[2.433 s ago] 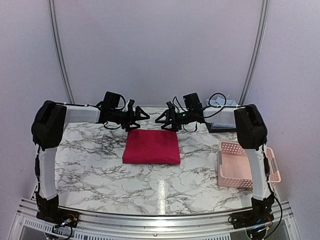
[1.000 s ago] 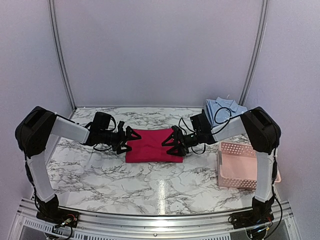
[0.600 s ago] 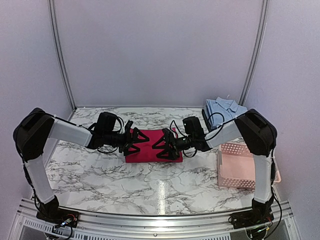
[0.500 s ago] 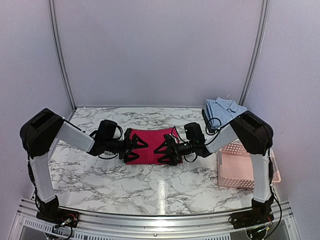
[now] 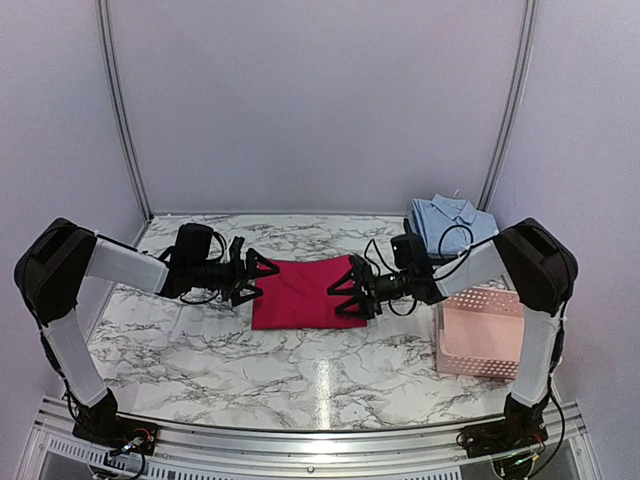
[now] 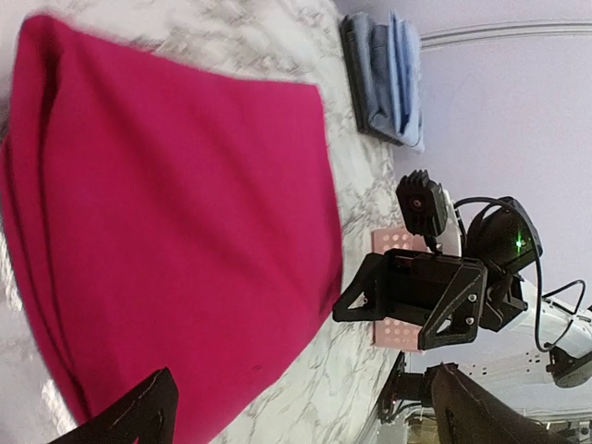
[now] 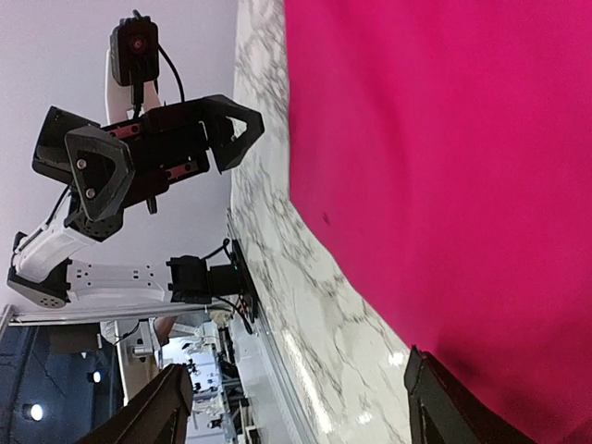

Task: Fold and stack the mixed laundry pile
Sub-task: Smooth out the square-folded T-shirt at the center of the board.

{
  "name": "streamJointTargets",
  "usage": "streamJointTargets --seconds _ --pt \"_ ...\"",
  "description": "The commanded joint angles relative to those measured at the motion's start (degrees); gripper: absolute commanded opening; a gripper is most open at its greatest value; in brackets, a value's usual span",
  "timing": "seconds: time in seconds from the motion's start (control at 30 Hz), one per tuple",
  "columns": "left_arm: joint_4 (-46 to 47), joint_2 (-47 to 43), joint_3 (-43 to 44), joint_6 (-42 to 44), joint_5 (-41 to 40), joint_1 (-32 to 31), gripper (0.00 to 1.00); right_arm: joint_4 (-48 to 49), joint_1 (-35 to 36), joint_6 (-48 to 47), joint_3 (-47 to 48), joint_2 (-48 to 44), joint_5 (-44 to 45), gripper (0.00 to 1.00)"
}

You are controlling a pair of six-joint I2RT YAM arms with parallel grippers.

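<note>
The magenta-red garment (image 5: 303, 292) lies folded flat as a rectangle in the middle of the marble table. My left gripper (image 5: 252, 277) hovers at its left edge, open, with nothing between the fingers; in its wrist view the red cloth (image 6: 176, 213) fills the left side. At the garment's right edge is my right gripper (image 5: 348, 290), open too, with both fingertips (image 7: 444, 407) over the red cloth (image 7: 444, 157). The light blue collared shirt (image 5: 452, 220) lies folded at the back right.
A pink lattice basket (image 5: 497, 335) stands at the right edge of the table, beside the right arm. The blue shirt (image 6: 387, 74) rests on a dark tray (image 6: 352, 74). The wall and its rails close off the back.
Half a second ago both grippers were over the red garment, close together. They have since drawn apart to its left and right edges. The garment stays flat.
</note>
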Motion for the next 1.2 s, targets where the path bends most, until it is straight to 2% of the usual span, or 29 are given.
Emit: streamJointTargets --seconds 0.0,0.2,0.3,0.43,0.57,0.67,0.77,0.93,1.03,1.17 --pt "-6.5 3.4 9.4 4.4 -1.1 0.9 0.99 -8.5 -2.6 -6.5 10.3 0.9 2.1 0.75" --pt "-6.5 18.2 24.9 2.7 -1.7 2.5 0.99 -8.2 -4.0 -6.7 24.2 13.6 3.0 0.74" --pt "-6.4 23.7 30.0 2.5 -3.0 3.5 0.99 -6.8 -5.1 -5.7 28.8 18.7 4.3 0.73" --pt "-6.2 27.5 29.2 -0.8 -6.7 6.8 0.99 -9.0 -7.1 -7.7 29.5 22.4 7.2 0.72" --pt "-6.6 22.8 22.2 2.5 -10.9 9.8 0.99 -11.8 -8.3 -10.7 24.9 20.9 8.6 0.72" --pt "-9.6 16.0 18.9 10.1 -12.4 9.6 0.99 -12.2 -8.2 -11.7 24.0 16.8 7.0 0.71" --pt "-19.2 8.9 19.7 22.5 -17.4 7.2 0.99 -17.8 -8.1 -14.3 25.2 9.8 7.9 0.7" --pt "-36.1 3.3 25.0 46.5 -32.1 -4.1 0.99 -31.7 -8.9 -21.9 24.5 0.6 13.8 0.7" --pt "-37.6 2.5 25.5 53.9 -36.4 -10.9 0.98 -35.3 -10.0 -22.9 20.5 -3.9 15.8 0.69" --pt "-37.4 4.2 27.6 63.2 -41.9 -19.7 0.9 -35.9 -11.4 -22.1 13.9 -9.4 17.2 0.69"
